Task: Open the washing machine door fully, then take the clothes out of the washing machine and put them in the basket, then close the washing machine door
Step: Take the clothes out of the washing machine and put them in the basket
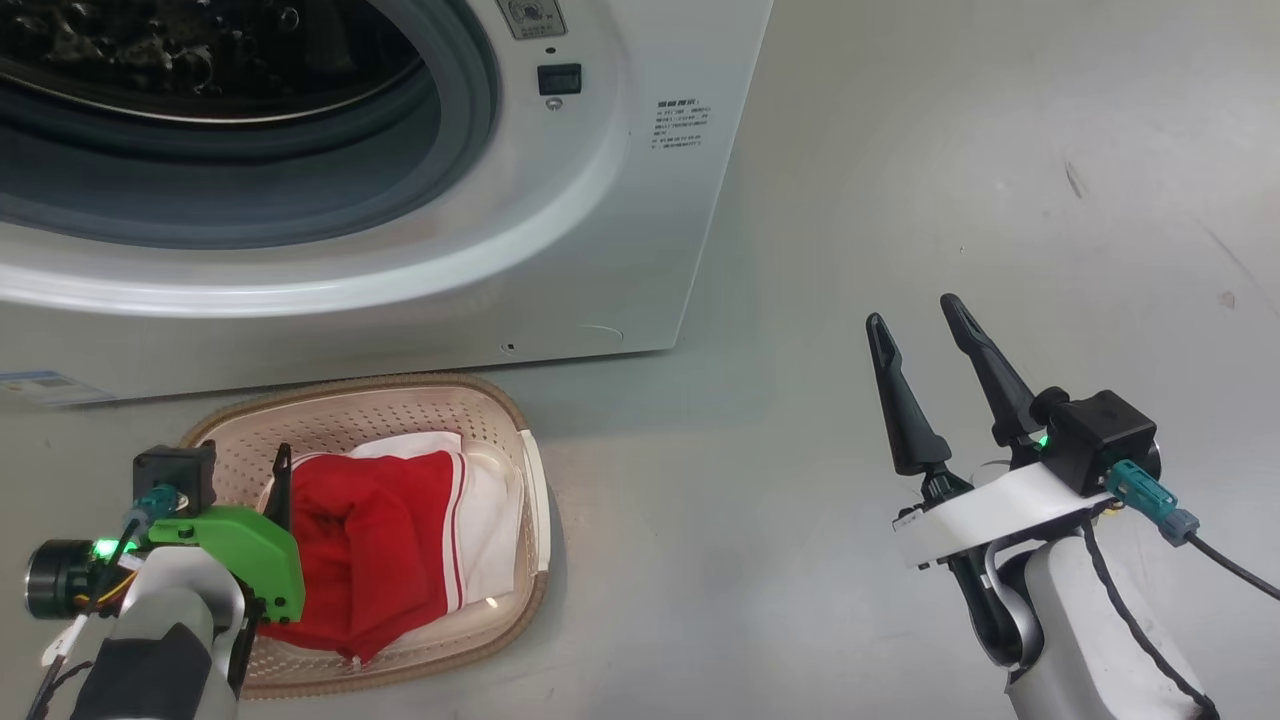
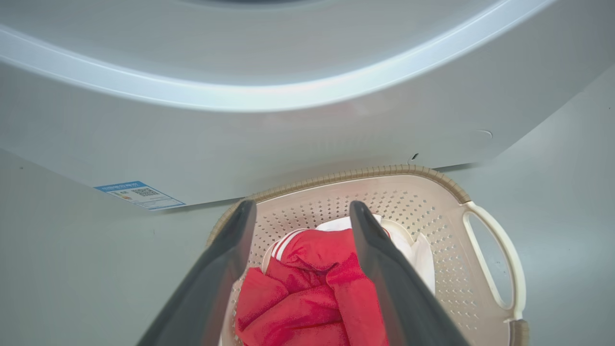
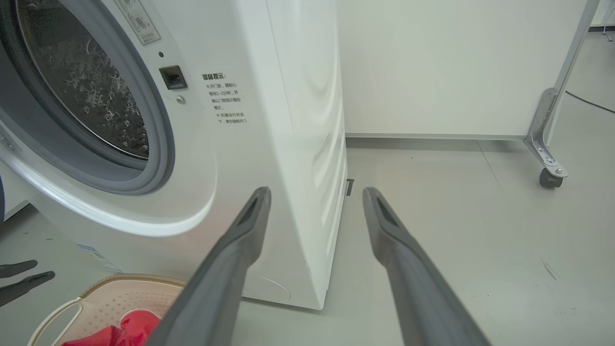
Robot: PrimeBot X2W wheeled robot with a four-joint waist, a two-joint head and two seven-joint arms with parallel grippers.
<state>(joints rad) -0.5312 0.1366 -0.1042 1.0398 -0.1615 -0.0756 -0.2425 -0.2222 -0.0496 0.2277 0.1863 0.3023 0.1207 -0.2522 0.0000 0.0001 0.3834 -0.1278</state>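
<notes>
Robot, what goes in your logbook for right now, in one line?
clothes: in basket | left end effector: open, over basket | right end effector: open, empty | washing machine: mouth open

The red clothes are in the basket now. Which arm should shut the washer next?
Probably left. The catch hole sits right of the mouth, so the door likely hangs left, nearer the left tool, open above the clothes. The right tool hovers open over the floor.

Bright, even light from above. The washing machine (image 1: 560,230) front carries a glare band and looks blurred; soft shadow lies beneath it on the floor (image 1: 800,560). Wrist views bow straight edges.
</notes>
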